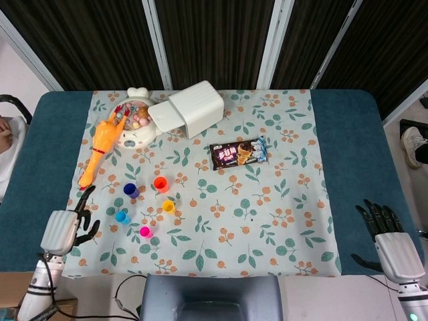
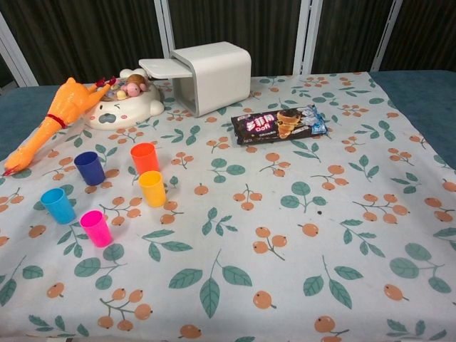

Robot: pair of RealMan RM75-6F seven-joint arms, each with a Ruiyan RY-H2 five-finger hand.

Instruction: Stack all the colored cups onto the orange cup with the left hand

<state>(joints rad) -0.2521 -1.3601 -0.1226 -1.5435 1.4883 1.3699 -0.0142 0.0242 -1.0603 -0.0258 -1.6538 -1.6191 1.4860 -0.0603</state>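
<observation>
The orange cup (image 1: 160, 184) (image 2: 144, 158) stands upright on the floral cloth, left of centre. Around it stand a dark blue cup (image 1: 131, 190) (image 2: 90, 168), a yellow cup (image 1: 168, 207) (image 2: 152, 188), a light blue cup (image 1: 122, 217) (image 2: 58, 205) and a pink cup (image 1: 145, 232) (image 2: 95, 228), all upright and apart. My left hand (image 1: 67, 229) hovers partly closed at the cloth's left edge, left of the light blue cup, holding nothing. My right hand (image 1: 391, 242) stays open at the table's front right corner. Neither hand shows in the chest view.
A rubber chicken (image 1: 100, 144) (image 2: 53, 117), a white animal-shaped bowl of balls (image 1: 136, 120) (image 2: 122, 103) and a tipped white bin (image 1: 190, 108) (image 2: 206, 75) lie at the back left. A snack packet (image 1: 239, 152) (image 2: 279, 123) lies near the middle.
</observation>
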